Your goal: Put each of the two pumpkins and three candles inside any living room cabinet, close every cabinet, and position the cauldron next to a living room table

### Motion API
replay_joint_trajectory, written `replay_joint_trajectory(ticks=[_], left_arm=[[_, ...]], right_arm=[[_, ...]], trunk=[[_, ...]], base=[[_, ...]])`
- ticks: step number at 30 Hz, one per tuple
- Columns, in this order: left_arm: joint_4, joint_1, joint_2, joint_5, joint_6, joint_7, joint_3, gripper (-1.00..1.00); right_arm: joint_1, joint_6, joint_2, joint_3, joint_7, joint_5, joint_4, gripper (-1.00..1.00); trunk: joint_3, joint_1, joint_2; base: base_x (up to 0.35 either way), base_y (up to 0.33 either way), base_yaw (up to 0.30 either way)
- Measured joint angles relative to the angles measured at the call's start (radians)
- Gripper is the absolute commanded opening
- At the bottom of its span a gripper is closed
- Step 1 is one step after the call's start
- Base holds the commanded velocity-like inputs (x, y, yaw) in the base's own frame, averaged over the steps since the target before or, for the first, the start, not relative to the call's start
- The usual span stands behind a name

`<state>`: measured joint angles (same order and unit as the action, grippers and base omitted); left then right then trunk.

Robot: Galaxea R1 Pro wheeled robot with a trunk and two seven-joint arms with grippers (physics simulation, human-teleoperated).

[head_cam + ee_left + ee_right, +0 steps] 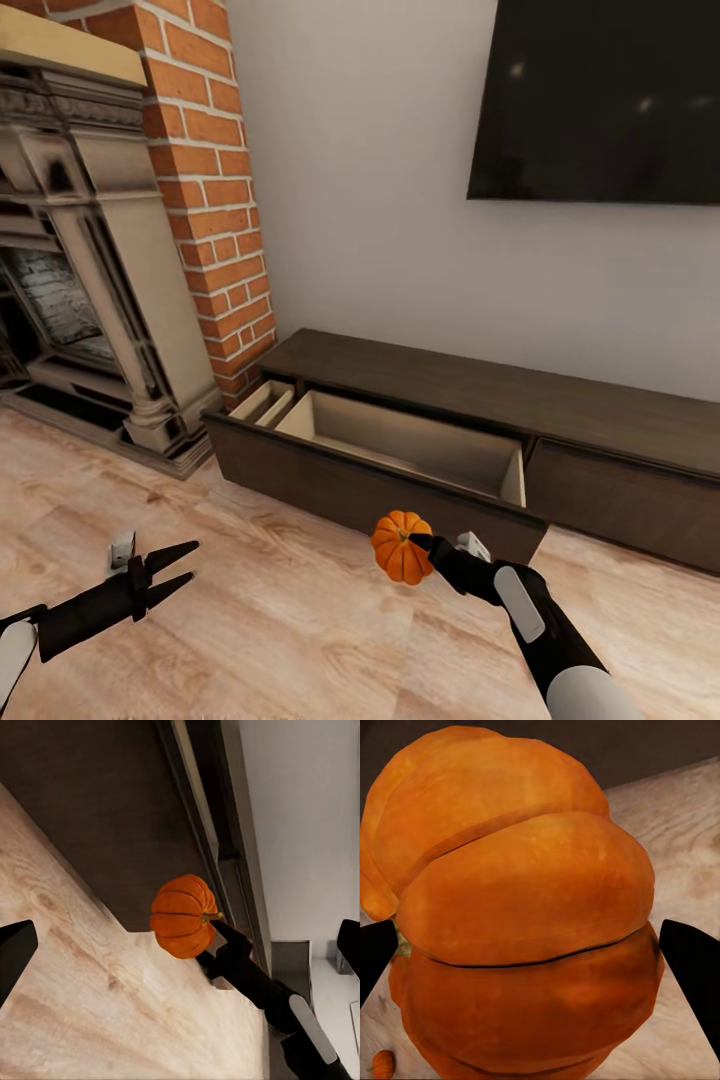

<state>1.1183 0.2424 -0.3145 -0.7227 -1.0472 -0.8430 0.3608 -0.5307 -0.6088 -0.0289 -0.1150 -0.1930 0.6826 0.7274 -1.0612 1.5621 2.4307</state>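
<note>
Overhead, the right gripper (412,548) pinches a pumpkin (400,547) above the wooden floor (270,620), just before the front edge of the cabinet (480,400), whose left drawer (400,445) stands pulled out, pale inside. The left gripper (180,567) hangs spread, holding nothing, near the fireplace (90,250). From the left wrist, the pumpkin (184,916) sits at the black fingertips (225,937). From the right wrist, the pumpkin (521,915) lies between both fingers (694,967).

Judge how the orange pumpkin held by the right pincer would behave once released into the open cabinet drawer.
The pumpkin is round and ribbed, so it would probably roll a little before settling. It keeps its shape in the right pincer, suggesting it is stiff. The drawer walls should likely contain it.
</note>
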Motion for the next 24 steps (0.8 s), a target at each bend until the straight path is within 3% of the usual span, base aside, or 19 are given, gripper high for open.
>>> replay_joint_trajectory(ticks=[8,24], left_arm=[[0.000,0.000,-0.008,-0.003,0.000,-0.001,0.003,1.00],[-0.002,0.000,-0.023,-0.006,0.000,-0.001,0.003,1.00]], right_arm=[[0.000,0.001,-0.020,0.007,0.005,-0.005,0.000,-1.00],[0.000,0.004,-0.023,0.009,0.007,-0.010,0.000,-1.00]], trunk=[[0.000,0.000,0.000],[0.000,0.000,0.000]], base=[[0.000,0.000,0.289],[0.000,0.000,0.291]])
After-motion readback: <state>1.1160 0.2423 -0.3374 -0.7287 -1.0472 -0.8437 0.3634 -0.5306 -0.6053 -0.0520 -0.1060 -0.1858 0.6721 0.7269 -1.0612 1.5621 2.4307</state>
